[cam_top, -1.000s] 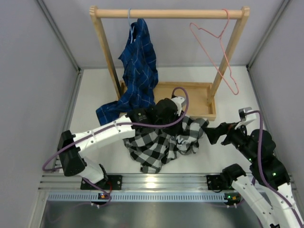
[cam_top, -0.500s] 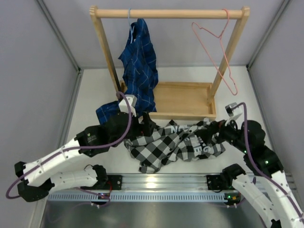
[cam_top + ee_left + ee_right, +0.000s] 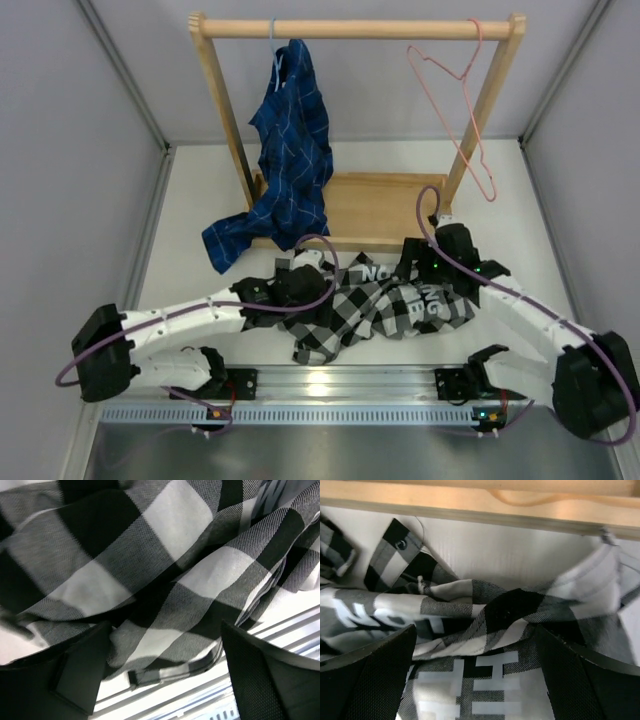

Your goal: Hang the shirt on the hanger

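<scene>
Down on the table (image 3: pixel 190 200), in front of the wooden rack (image 3: pixel 360 29), the checked shirt (image 3: pixel 360 305) lies in a crumpled heap, while the pink hanger (image 3: pixel 468 105) dangles bare from the right end of the rail, well apart from it. My left end effector (image 3: pixel 165 670) is spread wide over the near folds, and my right end effector (image 3: pixel 475 680) is spread just as wide over the printed part by the rack's base, fabric beneath both but neither pinching anything. By my reckoning nothing's done yet: the grasp, the lift and the threading onto the hanger all remain.
</scene>
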`<state>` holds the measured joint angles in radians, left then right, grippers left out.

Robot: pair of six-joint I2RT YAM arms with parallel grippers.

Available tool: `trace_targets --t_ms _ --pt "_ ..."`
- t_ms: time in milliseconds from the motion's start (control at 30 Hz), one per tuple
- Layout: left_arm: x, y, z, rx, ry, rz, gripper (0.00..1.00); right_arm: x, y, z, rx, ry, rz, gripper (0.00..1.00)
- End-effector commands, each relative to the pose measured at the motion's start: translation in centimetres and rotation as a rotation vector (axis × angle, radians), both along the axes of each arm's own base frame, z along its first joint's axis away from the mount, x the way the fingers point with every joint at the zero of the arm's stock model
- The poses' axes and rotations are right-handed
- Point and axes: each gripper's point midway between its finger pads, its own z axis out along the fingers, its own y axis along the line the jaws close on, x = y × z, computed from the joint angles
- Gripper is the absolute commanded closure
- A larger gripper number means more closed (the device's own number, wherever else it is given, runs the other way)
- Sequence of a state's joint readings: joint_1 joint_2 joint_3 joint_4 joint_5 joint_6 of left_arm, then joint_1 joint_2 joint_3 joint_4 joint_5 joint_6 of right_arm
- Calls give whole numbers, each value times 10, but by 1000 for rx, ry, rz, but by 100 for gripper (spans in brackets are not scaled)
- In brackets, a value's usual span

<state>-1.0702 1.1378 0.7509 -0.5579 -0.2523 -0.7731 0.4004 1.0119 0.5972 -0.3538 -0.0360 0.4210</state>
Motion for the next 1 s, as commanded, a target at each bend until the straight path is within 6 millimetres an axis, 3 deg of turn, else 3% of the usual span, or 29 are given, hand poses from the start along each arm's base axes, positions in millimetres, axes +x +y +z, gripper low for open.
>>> trace_targets --t_ms 0,33,67,100,133,233,267,367,400,433,467,567,633,667,700,733,767,833,867,933,967 --pt "5 -30 -6 -61 0 -56 20 28 18 -13 61 -45 23 4" --pt "5 -29 -12 -43 7 -54 69 18 41 -11 151 -23 134 21" --pt "9 -26 -13 -30 -6 -38 98 21 56 -4 206 -64 201 35" --pt "10 -23 -13 -24 -16 -24 100 16 66 0 241 -81 251 51" --pt "10 -18 -11 -33 -28 -10 100 6 83 6 268 -94 320 79" --pt "17 10 6 -11 -95 88 100 -11 112 36 247 -223 426 100" --pt "18 19 13 -1 -116 120 100 -17 118 52 255 -278 442 100" --pt "23 57 48 -5 -210 239 100 -48 140 76 305 -359 444 100" --pt "25 66 58 -20 -242 270 100 -61 142 65 314 -344 433 100" --pt "22 73 75 -85 -272 282 100 -73 150 69 327 -389 393 100" --pt "20 79 82 -106 -283 285 100 -85 147 58 359 -371 341 100" --pt "15 96 105 -196 -325 324 100 -125 160 55 428 -411 302 100" --pt "13 114 115 -205 -345 376 100 -156 171 44 423 -389 372 98" --pt "12 118 118 -213 -348 393 100 -166 177 24 368 -342 399 93" --pt "11 122 122 -224 -349 405 100 -175 189 27 365 -319 429 84" --pt "11 125 125 -233 -357 422 100 -194 198 21 349 -286 485 56" --pt "11 128 127 -234 -359 434 94 -202 204 13 263 -269 508 42" --pt "10 132 128 -226 -356 449 71 -215 202 15 187 -304 497 30" --pt "10 134 127 -219 -356 454 50 -216 202 22 177 -308 483 23" --pt "9 134 126 -222 -349 458 27 -210 195 34 121 -318 483 15" --pt "10 134 127 -224 -350 460 12 -206 194 53 157 -325 472 13"
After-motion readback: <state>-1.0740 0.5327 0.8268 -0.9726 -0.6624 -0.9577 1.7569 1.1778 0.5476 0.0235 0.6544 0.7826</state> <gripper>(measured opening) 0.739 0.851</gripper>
